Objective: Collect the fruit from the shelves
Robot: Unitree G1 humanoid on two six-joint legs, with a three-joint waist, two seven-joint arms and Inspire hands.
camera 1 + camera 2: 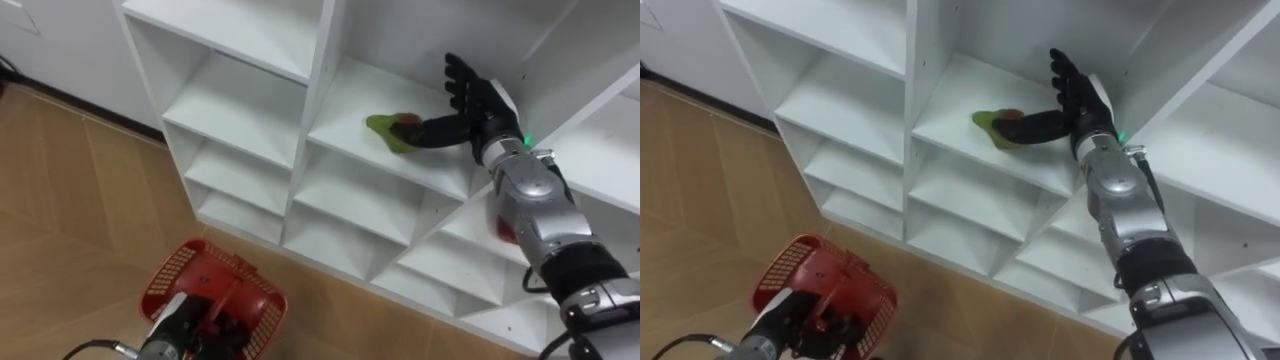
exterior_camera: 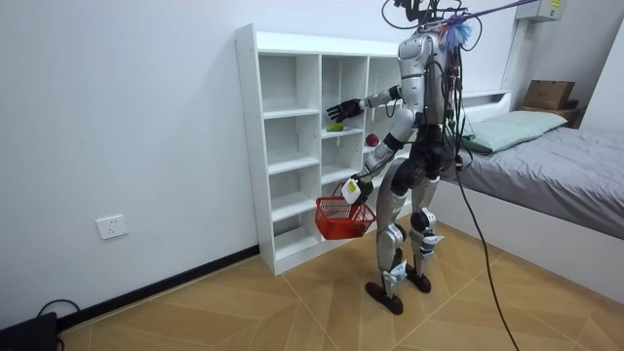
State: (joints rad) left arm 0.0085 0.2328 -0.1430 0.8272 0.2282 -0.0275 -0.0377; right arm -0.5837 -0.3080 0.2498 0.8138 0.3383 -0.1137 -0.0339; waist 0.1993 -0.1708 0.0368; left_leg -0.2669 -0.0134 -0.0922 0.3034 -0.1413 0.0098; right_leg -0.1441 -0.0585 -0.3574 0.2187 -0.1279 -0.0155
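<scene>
A tall white shelf unit [image 2: 248, 146] of open compartments stands against a white wall. A bed [image 2: 575, 185] with grey covers lies at the room view's right. The robot stands upright on the wooden floor [image 2: 244, 312], close in front of the shelves and facing them.

A red plastic basket [image 2: 341, 219] with a mesh wall hangs low by the robot's left side, in front of the lower shelves and clear of the floor. The left hand [image 2: 353, 188] holds it from above, and its fingers seem to be closed round the top of the basket. In the eye views this hand sits dark over the basket's near rim.

The right arm is raised and stretched into a compartment of the middle column, the top one. The right hand [image 1: 478, 95] is open inside it. The fingers are straight and spread, pointing up toward the back wall, and the thumb is stretched out sideways to the robot's left.

A green fruit [image 1: 382, 128] with a reddish patch lies on the floor of that same compartment, near the front edge. The tip of the thumb rests on it, and no finger is wrapped round it.

A small red fruit [image 1: 505, 232] sits in a lower compartment to the robot's right, partly hidden behind the right forearm.
</scene>
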